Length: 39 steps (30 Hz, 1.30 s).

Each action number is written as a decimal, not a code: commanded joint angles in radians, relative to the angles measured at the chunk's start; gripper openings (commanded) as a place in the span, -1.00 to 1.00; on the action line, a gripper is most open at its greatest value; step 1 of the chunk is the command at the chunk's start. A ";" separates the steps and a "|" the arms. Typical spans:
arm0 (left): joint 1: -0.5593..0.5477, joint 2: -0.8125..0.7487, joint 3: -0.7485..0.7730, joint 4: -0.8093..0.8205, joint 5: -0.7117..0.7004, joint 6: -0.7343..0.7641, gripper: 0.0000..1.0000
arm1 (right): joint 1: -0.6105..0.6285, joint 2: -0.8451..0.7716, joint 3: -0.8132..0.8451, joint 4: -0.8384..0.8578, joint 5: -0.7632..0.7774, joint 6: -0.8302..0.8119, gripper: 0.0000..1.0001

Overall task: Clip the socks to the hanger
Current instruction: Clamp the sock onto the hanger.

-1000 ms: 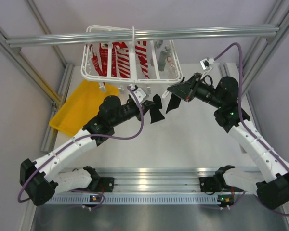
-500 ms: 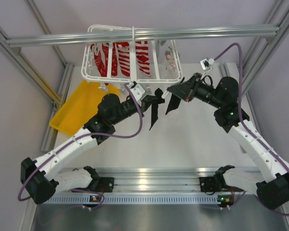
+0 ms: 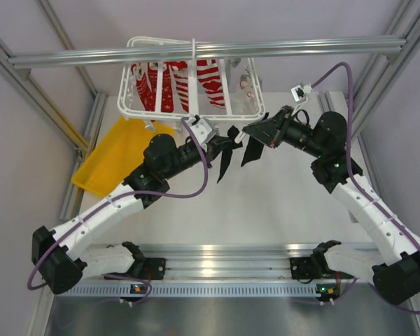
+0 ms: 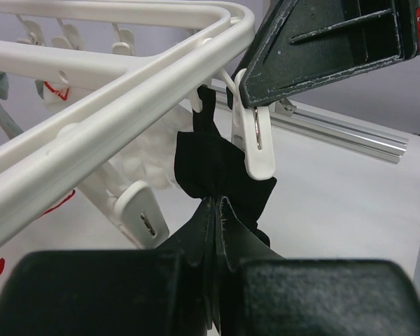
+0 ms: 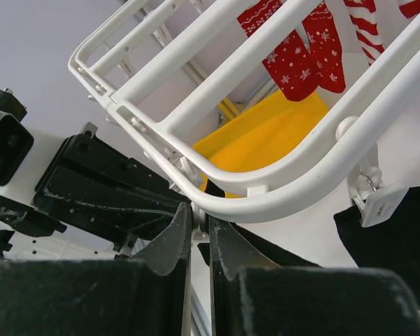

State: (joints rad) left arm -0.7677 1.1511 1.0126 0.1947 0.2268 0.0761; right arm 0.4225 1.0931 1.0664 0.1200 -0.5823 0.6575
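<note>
A white table (image 3: 280, 203) lies under the two arms. Above its far part hangs the white hanger (image 5: 294, 196), which is a frame with cross bars. A yellow tray (image 3: 115, 157) lies on the table, partly under the hanger's left corner. Some red-and-white socks (image 3: 171, 84) hang inside the frame.

Both arms reach to the near rim of the hanger and meet there, very near to each other. The left gripper (image 4: 213, 210) is closed tightly on a black sock (image 4: 213, 164). It holds the sock by the middle, just under the rim. The top end of this sock goes up beside a white clip (image 4: 257, 136) which hangs from the rim, and the cloth touches the clip. The other end falls down loose below the fingers, over the table.

The right gripper (image 5: 199, 224) has its fingers almost together, with only a thin gap. In this gap there is something white. It seems to be the top of that same clip, but the wrist view is too close to be sure. In the left wrist view, one right finger presses against the upper part of the clip.

A second black sock (image 5: 399, 241) hangs already from another clip (image 5: 380, 203) on the same rim, just beside the right gripper, with no finger on it.
</note>
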 commanded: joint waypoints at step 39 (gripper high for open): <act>-0.019 0.027 0.083 0.069 0.028 -0.093 -1.00 | -0.004 -0.019 0.040 -0.003 -0.019 -0.035 -0.11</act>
State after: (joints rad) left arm -0.7807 1.1873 1.0603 0.2108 0.2459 -0.0021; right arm 0.4225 1.0931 1.0664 0.1093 -0.5892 0.6449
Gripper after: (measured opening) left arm 0.012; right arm 0.430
